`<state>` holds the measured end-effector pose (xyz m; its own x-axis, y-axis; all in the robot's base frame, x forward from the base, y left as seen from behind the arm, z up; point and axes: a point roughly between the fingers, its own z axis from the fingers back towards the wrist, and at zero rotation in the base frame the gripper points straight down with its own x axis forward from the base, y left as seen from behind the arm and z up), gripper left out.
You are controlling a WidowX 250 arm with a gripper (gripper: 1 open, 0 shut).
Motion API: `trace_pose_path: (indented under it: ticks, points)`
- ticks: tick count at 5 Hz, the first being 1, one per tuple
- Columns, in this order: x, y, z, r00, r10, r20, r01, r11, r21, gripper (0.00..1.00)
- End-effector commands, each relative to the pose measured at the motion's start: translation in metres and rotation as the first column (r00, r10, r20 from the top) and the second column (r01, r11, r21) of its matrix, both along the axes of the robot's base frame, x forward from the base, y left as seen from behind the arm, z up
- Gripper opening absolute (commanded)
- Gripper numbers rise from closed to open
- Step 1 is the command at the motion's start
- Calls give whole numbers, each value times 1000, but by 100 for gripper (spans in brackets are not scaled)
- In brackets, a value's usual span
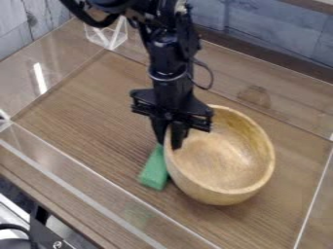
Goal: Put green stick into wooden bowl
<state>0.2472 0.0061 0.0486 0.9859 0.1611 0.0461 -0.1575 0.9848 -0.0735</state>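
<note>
The green stick (155,171) lies on the wooden tabletop just left of the wooden bowl (219,191), close to the bowl's outer wall. Its far end runs up under the fingers. My gripper (169,140) points straight down over that far end, its black fingers drawn together on the bowl's left rim. The stick's near end rests on the table. The bowl is round, light tan and has nothing inside it. The fingers hide the stick's top end.
Clear plastic walls (78,185) fence the tabletop at the front and left. A grey wall runs along the back. Bare wood lies left of the stick and behind the bowl. The arm's black links and a cable (143,24) rise up and to the left.
</note>
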Motion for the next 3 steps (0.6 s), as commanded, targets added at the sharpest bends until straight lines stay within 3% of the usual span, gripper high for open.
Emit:
trace_pose_path:
  ticks: [1, 3]
  points:
    - [14, 3, 26, 999, -6, 44, 7, 1000, -7, 0]
    - [34, -11, 40, 998, 46, 41, -45, 999, -23, 0]
